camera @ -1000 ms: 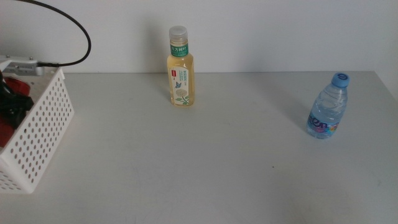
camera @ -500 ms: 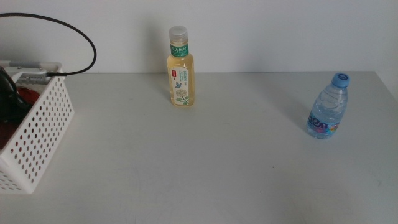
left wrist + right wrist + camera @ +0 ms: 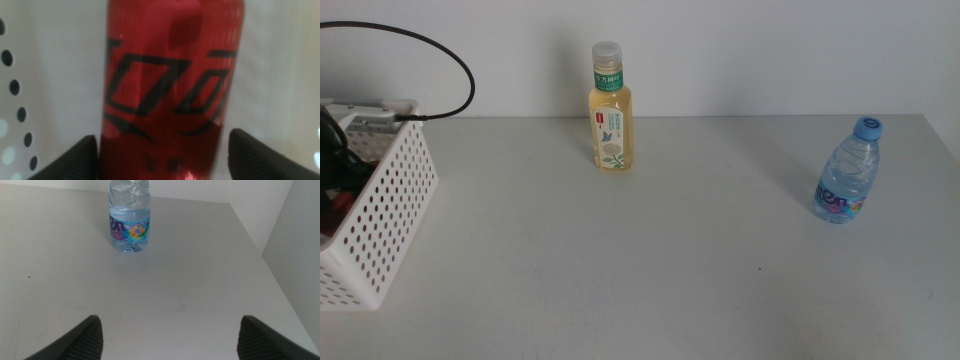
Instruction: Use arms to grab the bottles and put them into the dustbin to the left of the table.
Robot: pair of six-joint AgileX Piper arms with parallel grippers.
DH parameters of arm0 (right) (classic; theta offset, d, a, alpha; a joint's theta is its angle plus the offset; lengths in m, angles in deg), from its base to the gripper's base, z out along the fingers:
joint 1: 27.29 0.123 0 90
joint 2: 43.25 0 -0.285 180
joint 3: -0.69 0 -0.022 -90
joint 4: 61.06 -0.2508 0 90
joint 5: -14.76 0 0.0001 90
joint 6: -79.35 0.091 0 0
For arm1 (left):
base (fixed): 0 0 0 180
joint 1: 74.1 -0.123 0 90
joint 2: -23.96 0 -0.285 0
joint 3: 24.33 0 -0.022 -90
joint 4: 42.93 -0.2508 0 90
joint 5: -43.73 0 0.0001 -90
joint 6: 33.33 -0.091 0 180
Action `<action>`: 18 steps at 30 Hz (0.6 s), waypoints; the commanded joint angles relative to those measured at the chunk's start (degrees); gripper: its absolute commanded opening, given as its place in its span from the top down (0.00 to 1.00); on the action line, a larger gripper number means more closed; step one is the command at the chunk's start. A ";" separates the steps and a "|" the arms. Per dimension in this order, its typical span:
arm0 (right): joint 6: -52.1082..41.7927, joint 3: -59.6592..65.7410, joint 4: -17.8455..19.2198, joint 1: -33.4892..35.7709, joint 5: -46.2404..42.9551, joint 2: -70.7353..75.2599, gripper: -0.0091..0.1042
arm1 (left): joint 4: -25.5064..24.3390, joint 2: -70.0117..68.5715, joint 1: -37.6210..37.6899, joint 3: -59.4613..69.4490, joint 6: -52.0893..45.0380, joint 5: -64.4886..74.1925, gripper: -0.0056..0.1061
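a plain white wall stands evenly lit behind the table edge.

The left arm has sunk deeper into the dustbin at the table's left edge over the last second; its cable has swung outward and its grey bracket now sits lower behind the rim. Less red of the can shows

Red soda can fills the left wrist view, blurred, top and base cut off. Dustbin clipped at the left edge; its contents mostly hidden. Water bottle cap cropped in right wrist view.
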 commanded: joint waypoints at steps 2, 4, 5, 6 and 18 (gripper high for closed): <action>-0.51 -0.58 0.56 -0.29 -3.82 1.23 0.26 | -0.64 -3.56 -0.03 -1.64 0.31 -0.01 0.11; -0.51 -0.58 0.56 -0.29 -3.82 1.23 0.26 | -0.64 -3.56 -0.03 -1.64 0.38 0.90 0.11; -0.51 -0.58 0.56 -0.29 -3.82 1.23 0.26 | -0.64 -3.65 -0.03 -1.97 0.38 2.03 0.11; -0.51 -0.58 0.56 -0.29 -3.82 1.23 0.26 | -0.64 -3.83 -0.03 -2.61 0.69 3.54 0.11; -0.51 -0.58 0.56 -0.29 -3.82 1.23 0.26 | 1.58 -14.86 1.87 -10.39 10.99 14.74 0.11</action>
